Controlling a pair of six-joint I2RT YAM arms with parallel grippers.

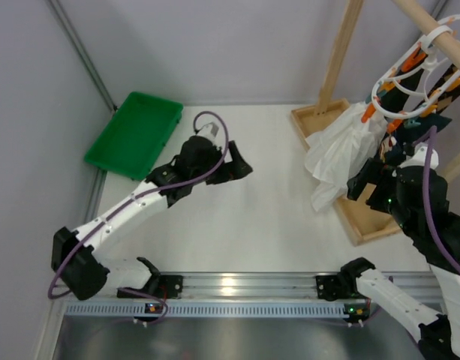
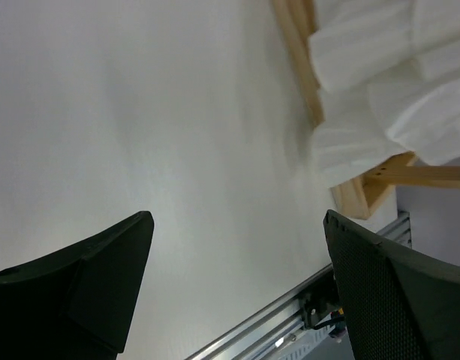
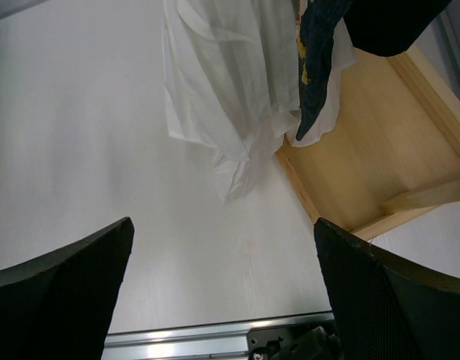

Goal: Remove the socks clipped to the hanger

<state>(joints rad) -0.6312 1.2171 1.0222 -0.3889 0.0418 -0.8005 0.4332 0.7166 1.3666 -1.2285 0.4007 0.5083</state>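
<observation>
The white round hanger (image 1: 407, 81) with orange clips hangs from a wooden bar at the top right. Dark socks (image 1: 398, 144) hang under it, mostly in view above my right gripper. In the right wrist view one dark sock with yellow-tan marks (image 3: 317, 67) hangs at the top, beside a white cloth (image 3: 230, 82). My right gripper (image 1: 365, 184) (image 3: 222, 289) is open and empty, raised beside the cloth and below the socks. My left gripper (image 1: 239, 169) (image 2: 237, 281) is open and empty over the table's middle, well left of the hanger.
A green tray (image 1: 136, 135) lies at the back left. The wooden rack's base frame (image 1: 350, 206) lies on the table at the right, with an upright post (image 1: 341, 52). The large white cloth (image 1: 338, 154) (image 2: 387, 82) hangs down onto it. A metal rail (image 1: 237, 285) runs along the near edge.
</observation>
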